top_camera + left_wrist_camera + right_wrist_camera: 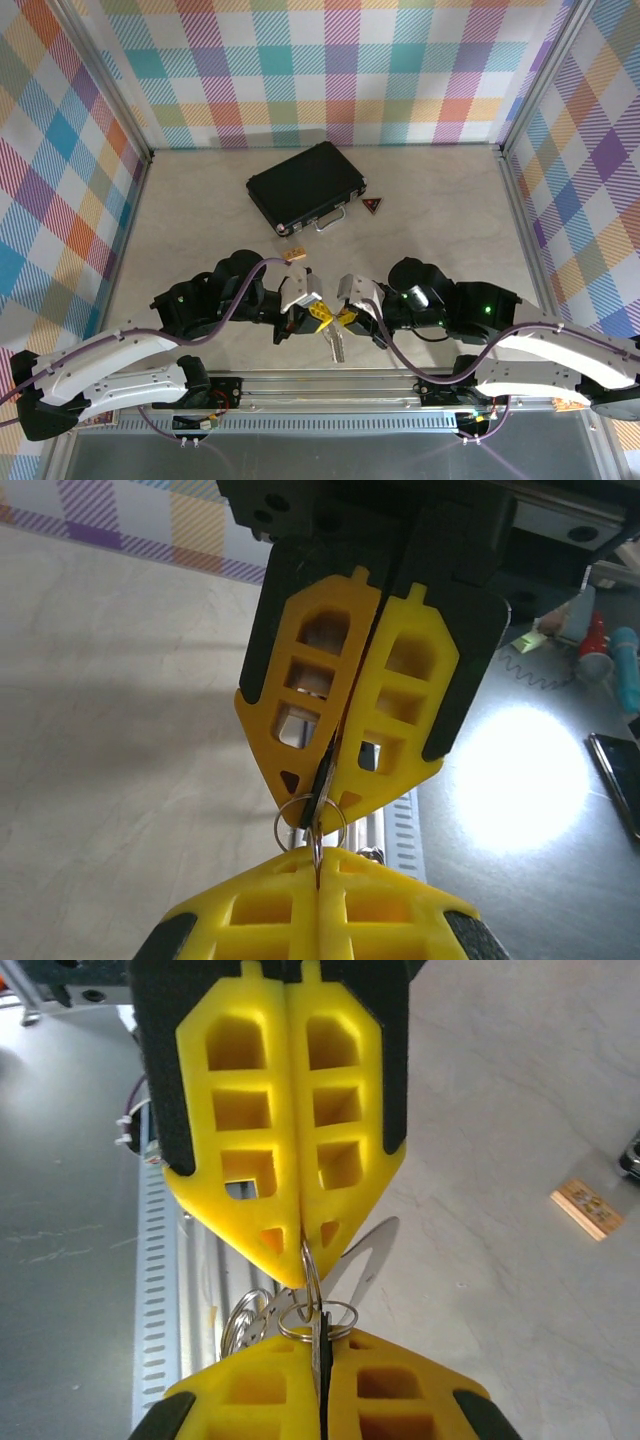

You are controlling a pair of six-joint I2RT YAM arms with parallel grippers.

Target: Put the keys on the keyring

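Note:
My left gripper and right gripper meet tip to tip above the near edge of the table. The keys hang just under them. In the left wrist view my left gripper is shut on a thin silver ring seen edge-on. Facing it, the right gripper pinches a dark flat piece, the keyring, with a silver ring around it. In the right wrist view my right gripper is shut on that dark keyring. Keys dangle behind it.
A black case lies at the back of the table, with a small dark triangle to its right. A small tan block sits just beyond the grippers. A slotted metal rail runs along the near edge. Plaid walls close three sides.

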